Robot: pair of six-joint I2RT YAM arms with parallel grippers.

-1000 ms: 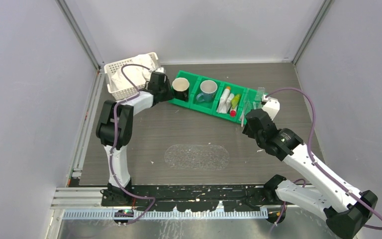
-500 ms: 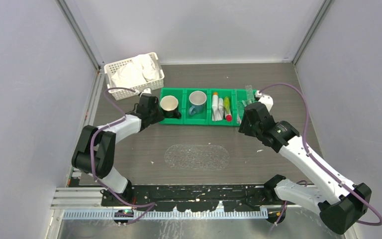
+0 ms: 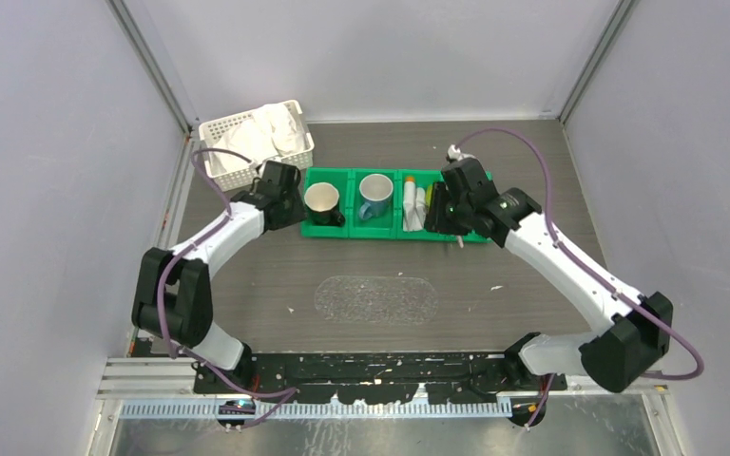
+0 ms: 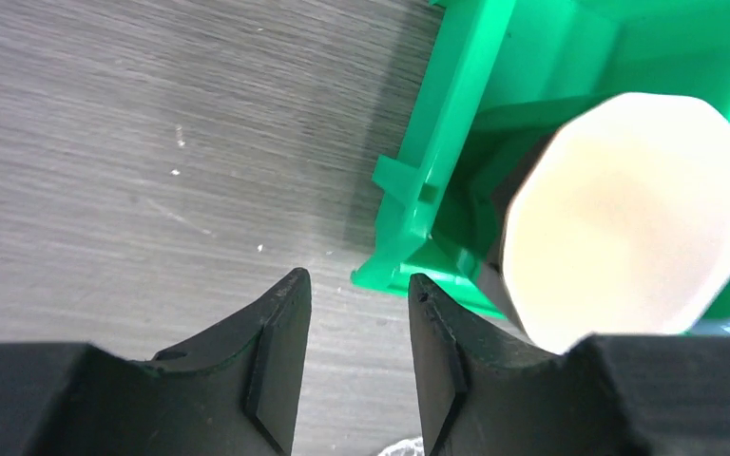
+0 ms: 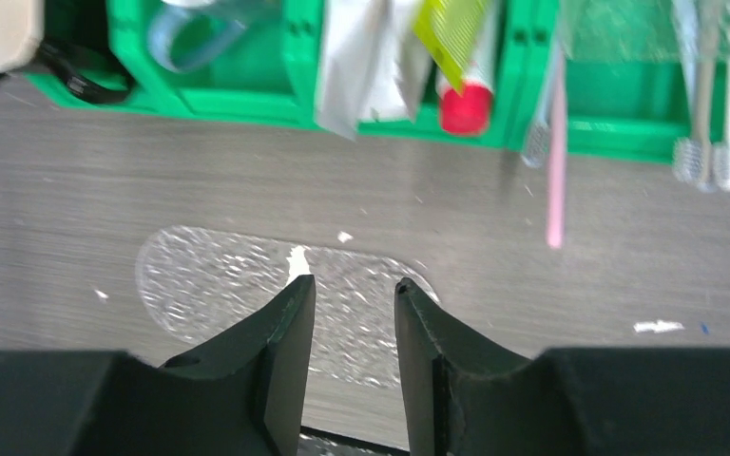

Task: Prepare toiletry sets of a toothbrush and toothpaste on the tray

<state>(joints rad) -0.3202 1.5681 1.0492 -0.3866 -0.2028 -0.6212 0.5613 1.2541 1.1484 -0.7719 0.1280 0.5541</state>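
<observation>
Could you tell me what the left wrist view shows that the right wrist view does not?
Only the left wrist: the green bin's end corner and the open left gripper. Only the right wrist: the toothpaste tubes, the pink toothbrush and the open right gripper. Both: the green bin, the cream-lined mug (a sliver in the right wrist view), the clear tray (just its edge in the left wrist view) and the table.

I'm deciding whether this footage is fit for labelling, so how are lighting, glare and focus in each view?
Top external: evenly lit and sharp, shadows soft, the clear tray only a faint speckled patch. Left wrist: the mug is washed out pale inside, the green bin slightly soft. Right wrist: the tray glitters, the yellow-green toothpaste tube and pink toothbrush look blurred.
</observation>
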